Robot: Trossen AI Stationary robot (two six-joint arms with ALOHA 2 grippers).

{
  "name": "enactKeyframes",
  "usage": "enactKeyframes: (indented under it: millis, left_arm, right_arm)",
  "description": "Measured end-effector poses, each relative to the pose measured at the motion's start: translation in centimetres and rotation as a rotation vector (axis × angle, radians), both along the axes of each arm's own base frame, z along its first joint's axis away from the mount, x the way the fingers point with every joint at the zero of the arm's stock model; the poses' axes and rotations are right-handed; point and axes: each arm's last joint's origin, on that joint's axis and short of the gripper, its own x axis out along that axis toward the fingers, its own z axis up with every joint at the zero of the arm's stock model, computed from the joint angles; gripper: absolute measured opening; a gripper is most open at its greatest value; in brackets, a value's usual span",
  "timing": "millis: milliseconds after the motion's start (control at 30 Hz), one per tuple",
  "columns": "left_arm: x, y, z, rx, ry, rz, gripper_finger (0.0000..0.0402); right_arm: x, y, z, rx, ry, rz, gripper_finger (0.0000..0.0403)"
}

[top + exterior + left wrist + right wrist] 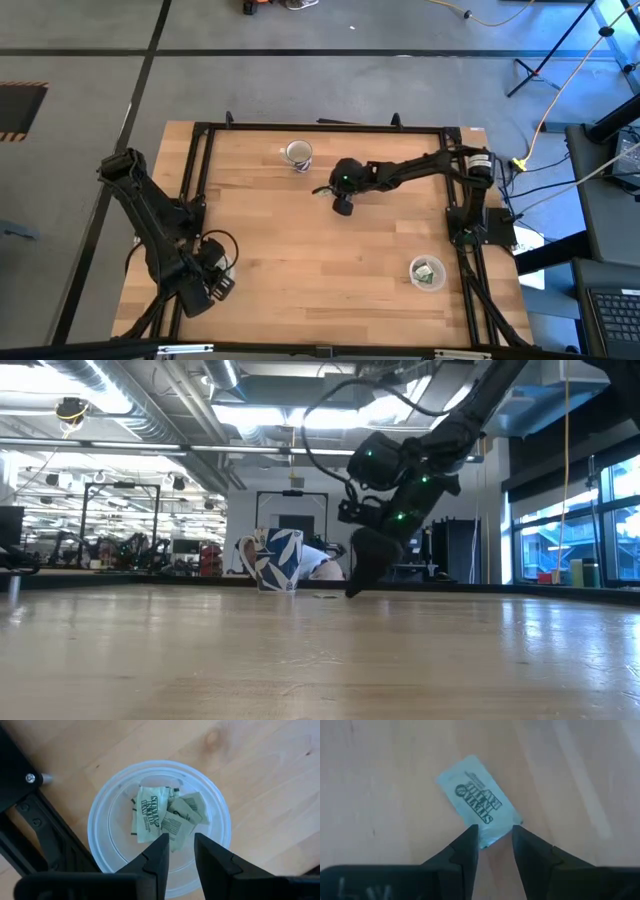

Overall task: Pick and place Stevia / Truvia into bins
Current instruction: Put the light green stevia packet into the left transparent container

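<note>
One green and white Stevia packet [479,805] lies flat on the wood near the table's middle. My right gripper [495,836] [343,206] is open and points down at it. Its fingertips stand on either side of the packet's end, low at the table in the low view [354,586]. My left gripper [179,851] [213,283] is open at the near left corner. It hovers over a clear cup [102,815] that holds several packets [150,812]. A second clear cup [428,272], near the right edge, also holds packets. My right gripper comes at the packet from above, pointing down. Its two fingers [470,837] straddle the packet's end [489,837] across its width. The packet stays flat on the table, and I cannot tell whether the fingers touch it.
A white mug with a blue pattern [298,153] [279,559] stands toward the far edge, left of my right gripper. A black frame [320,128] runs around the tabletop. Bare wood lies between the two arms.
</note>
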Motion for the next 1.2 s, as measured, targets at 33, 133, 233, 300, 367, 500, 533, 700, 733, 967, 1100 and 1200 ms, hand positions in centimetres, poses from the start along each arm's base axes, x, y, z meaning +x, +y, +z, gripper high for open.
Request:
enactKeyframes:
  millis: [33,133,233,300,367,500,533,700,733,967,1100,1200]
  left_arm:
    - [0.0,0.0,0.0,-0.001,0.000,0.000,0.0086]
    - [0.0,0.0,0.0,-0.001,0.002,0.000,0.0086]
    - [0.0,0.0,0.0,-0.002,0.002,0.000,0.0086]
    - [0.0,0.0,0.0,-0.002,0.003,0.000,0.0086]
    - [0.0,0.0,0.0,-0.005,0.007,0.000,0.0086]
    - [0.0,-0.1,0.1,-0.002,0.016,-0.045,0.0086]
    - [0.0,-0.1,0.3,-0.006,0.017,-0.072,0.0086]
    - [0.5,-0.6,2.7,-0.050,-0.047,-0.172,0.0086]
    - [0.6,-0.7,3.2,-0.051,-0.072,-0.187,0.0086]
    - [1.9,-1.2,5.1,0.157,-0.330,-0.484,0.0086]
    - [3.4,-1.5,5.1,0.358,-0.403,-0.719,0.0086]
    - [4.9,-1.4,4.6,0.571,-0.380,-0.908,0.0086]
  right_arm:
    - [0.1,-0.1,-0.2,-0.001,0.001,-0.003,0.0123]
    - [0.1,-0.3,-0.9,0.005,0.012,-0.011,0.0122]
    - [0.1,-0.4,-1.0,0.008,0.023,-0.012,0.0108]
    - [0.1,-0.4,-1.1,0.008,0.025,-0.011,0.0093]
    - [0.0,-0.4,-1.1,0.006,0.028,-0.012,0.0074]
    - [0.0,-0.4,-1.1,0.001,0.036,-0.015,0.0033]
    - [0.0,-0.4,-1.2,0.000,0.037,-0.015,0.0023]
    - [-0.1,-0.4,-0.8,-0.001,0.030,-0.016,0.0008]
    - [-0.1,-0.3,-0.6,0.002,0.029,-0.016,0.0009]
    - [-1.0,1.7,1.6,0.078,0.050,0.042,0.0004]
    - [-1.3,3.8,4.1,0.140,0.008,0.118,0.0004]
    - [-1.5,6.0,6.0,0.221,-0.050,0.202,0.0004]
